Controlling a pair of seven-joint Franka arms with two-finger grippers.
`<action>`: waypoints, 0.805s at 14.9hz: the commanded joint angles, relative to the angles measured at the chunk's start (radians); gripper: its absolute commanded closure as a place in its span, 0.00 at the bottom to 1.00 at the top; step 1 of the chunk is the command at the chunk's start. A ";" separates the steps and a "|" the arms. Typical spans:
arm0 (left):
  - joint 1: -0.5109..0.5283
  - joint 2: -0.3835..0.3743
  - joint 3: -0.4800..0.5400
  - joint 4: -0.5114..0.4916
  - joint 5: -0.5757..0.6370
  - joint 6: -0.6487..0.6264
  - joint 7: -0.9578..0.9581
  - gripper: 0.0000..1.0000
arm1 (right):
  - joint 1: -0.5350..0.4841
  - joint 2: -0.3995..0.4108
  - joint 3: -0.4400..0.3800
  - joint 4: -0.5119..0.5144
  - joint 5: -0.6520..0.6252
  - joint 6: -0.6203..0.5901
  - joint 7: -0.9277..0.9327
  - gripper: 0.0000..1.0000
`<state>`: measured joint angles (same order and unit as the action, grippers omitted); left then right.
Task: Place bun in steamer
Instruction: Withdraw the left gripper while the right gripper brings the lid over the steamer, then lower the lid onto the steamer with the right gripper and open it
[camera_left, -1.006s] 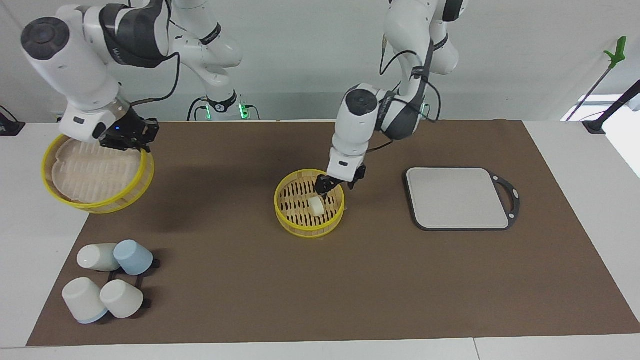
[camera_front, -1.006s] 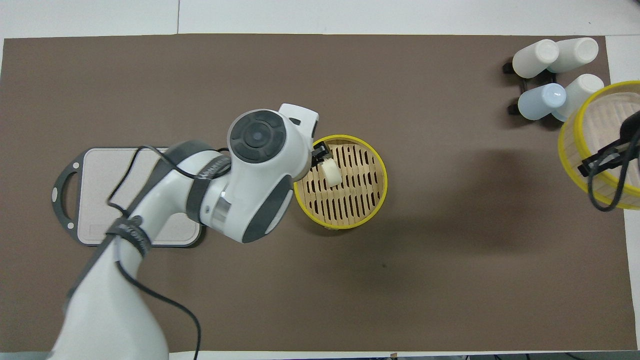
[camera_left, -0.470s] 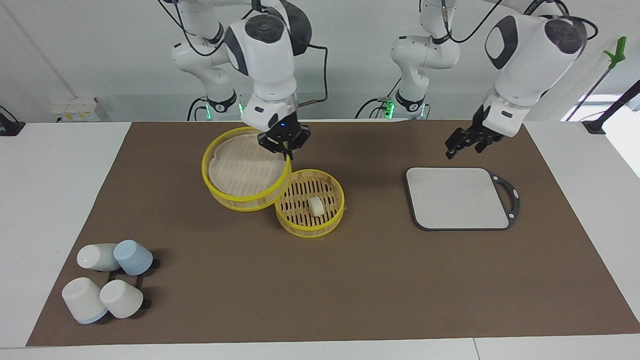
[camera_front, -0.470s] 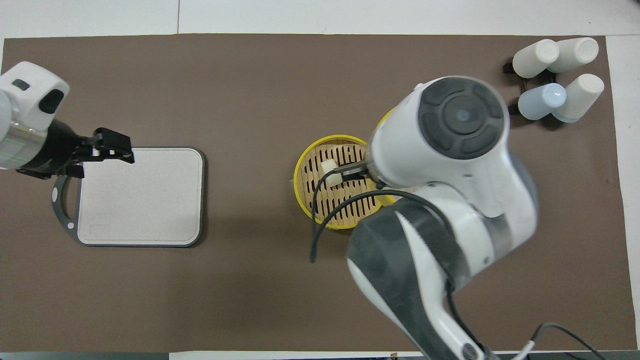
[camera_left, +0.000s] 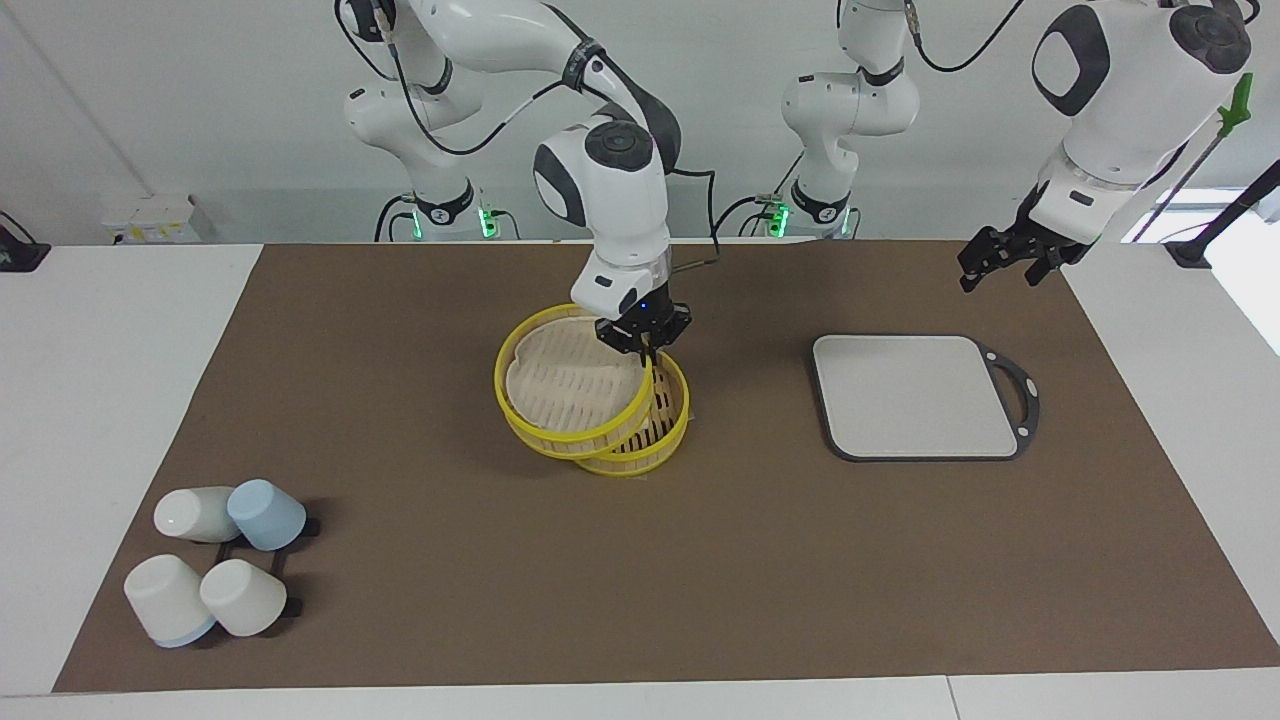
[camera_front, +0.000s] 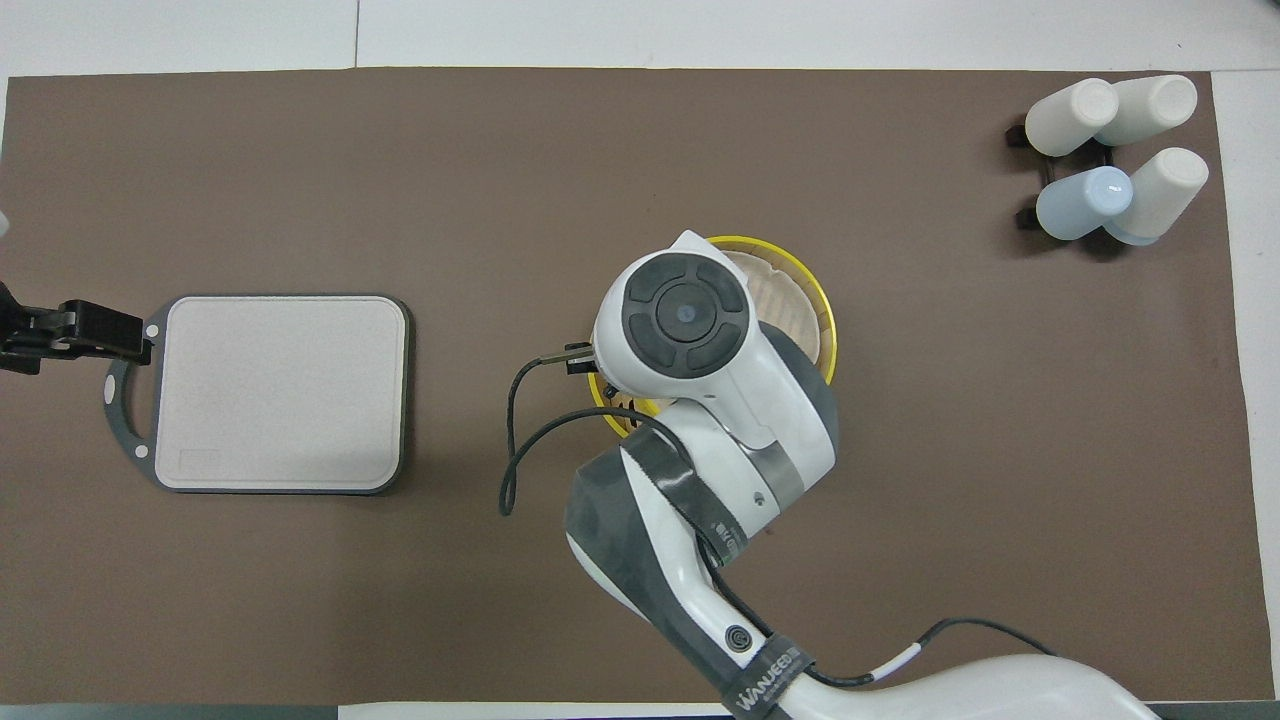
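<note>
**Q:** Start from the right arm's end of the table. What's there?

**A:** Four cups (camera_left: 215, 565) tipped over on a black rack, on the brown mat (camera_left: 450, 620). Not mine to touch. Nothing small and white lies near them.

**Q:** Then the middle?

**A:** My right gripper (camera_left: 645, 345) is there, fingertips clamped on the rim of the lid (camera_left: 565, 385). The lid hangs tilted, overlapping the steamer (camera_left: 672, 428) without sitting square on it. It covers most of the basket; only a crescent of slatted floor shows, toward the left arm's end.

**Q:** And the bun?

**A:** Not visible in either view. No white lump anywhere on the mat or the board. My judgement: it lies in the steamer, under the lid. I can't confirm that.

**Q:** What does the next move turn on?

**A:** The offset. The lid's centre sits off the basket's centre, toward the right arm's end of the table. I'd guess it has to slide toward the left arm's end, level out, then come down rim onto rim. Both are round, so no long axis to line up. The risk is one edge catching the yellow rim and nudging the basket.

**Q:** Further along?

**A:** The grey board (camera_left: 915, 395), bare. Over its handle end hangs my left gripper (camera_left: 1003, 268), fingers spread, holding nothing, waiting, well apart from the steamer. The right arm is the nearer one.
</note>
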<state>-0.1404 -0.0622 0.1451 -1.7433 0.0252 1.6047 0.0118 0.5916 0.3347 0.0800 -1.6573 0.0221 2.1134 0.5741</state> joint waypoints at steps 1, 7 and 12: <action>0.004 -0.021 -0.007 0.005 0.025 -0.048 0.025 0.00 | 0.025 0.013 -0.009 -0.016 0.009 0.036 0.035 1.00; 0.002 -0.025 -0.002 0.061 -0.027 -0.118 0.022 0.00 | 0.039 0.035 -0.009 -0.024 0.001 0.074 0.038 1.00; 0.010 -0.038 -0.006 0.056 -0.037 -0.118 0.025 0.00 | 0.060 0.053 -0.009 -0.024 -0.042 0.140 0.039 1.00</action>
<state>-0.1399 -0.0881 0.1422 -1.6924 0.0034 1.5122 0.0227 0.6511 0.3850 0.0756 -1.6745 -0.0028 2.2191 0.6034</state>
